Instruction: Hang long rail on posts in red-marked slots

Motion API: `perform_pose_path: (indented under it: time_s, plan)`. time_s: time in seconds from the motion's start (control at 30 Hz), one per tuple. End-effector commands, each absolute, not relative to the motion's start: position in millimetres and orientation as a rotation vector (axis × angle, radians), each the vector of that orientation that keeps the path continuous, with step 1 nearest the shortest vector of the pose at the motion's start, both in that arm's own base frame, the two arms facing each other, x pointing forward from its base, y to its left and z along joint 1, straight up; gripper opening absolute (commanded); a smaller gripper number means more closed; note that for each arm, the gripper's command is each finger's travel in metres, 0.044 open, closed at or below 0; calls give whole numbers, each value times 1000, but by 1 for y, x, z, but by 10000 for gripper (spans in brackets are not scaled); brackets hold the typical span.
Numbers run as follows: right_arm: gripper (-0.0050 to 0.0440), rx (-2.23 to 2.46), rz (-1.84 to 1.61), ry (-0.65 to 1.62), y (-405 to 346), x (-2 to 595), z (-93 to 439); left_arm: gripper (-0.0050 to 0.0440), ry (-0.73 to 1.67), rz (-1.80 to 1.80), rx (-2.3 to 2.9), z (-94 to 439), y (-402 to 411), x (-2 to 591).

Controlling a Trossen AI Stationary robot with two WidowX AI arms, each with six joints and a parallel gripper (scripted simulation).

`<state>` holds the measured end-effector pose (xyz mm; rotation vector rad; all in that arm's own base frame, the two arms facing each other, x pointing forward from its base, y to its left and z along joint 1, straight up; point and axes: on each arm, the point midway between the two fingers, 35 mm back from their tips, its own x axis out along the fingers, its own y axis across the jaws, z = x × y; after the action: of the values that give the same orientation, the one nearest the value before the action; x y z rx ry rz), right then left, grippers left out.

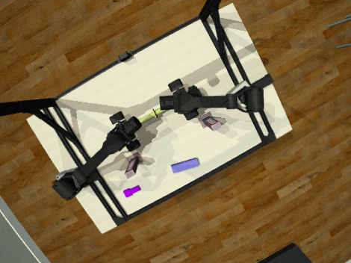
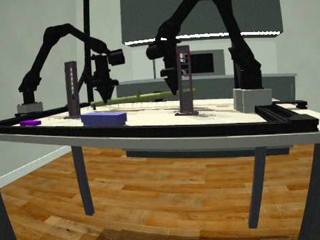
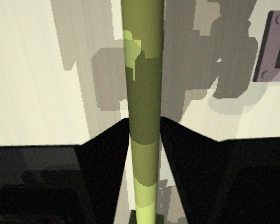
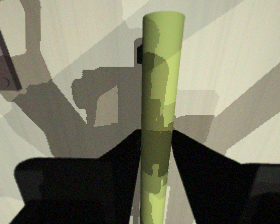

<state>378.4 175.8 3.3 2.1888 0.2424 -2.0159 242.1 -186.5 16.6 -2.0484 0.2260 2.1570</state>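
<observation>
Top view: the long rail is running from 8 toward 2 o'clock, its ends hidden under the arms. The left gripper and right gripper are both grasping it. Exterior view: both ends are showing, the 3-o'clock end appearing higher; the rail is extending behind the right-hand post, unhung. Right wrist view: a dark hook is peeking out at 9 o'clock beside the rail's end.
</observation>
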Motion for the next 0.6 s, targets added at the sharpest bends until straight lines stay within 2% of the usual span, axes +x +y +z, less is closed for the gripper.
perform_pose_path:
  time_s: [0.0,0.2,0.57]
  plan:
    - [0,2169,-2039,246,177,379,9,0,232,2141,-2071,20,-187,241]
    - [0,2126,-2080,238,177,378,27,0,238,2096,-2122,22,-187,241]
    - [0,2124,-2081,237,177,378,28,0,238,2095,-2124,22,-187,241]
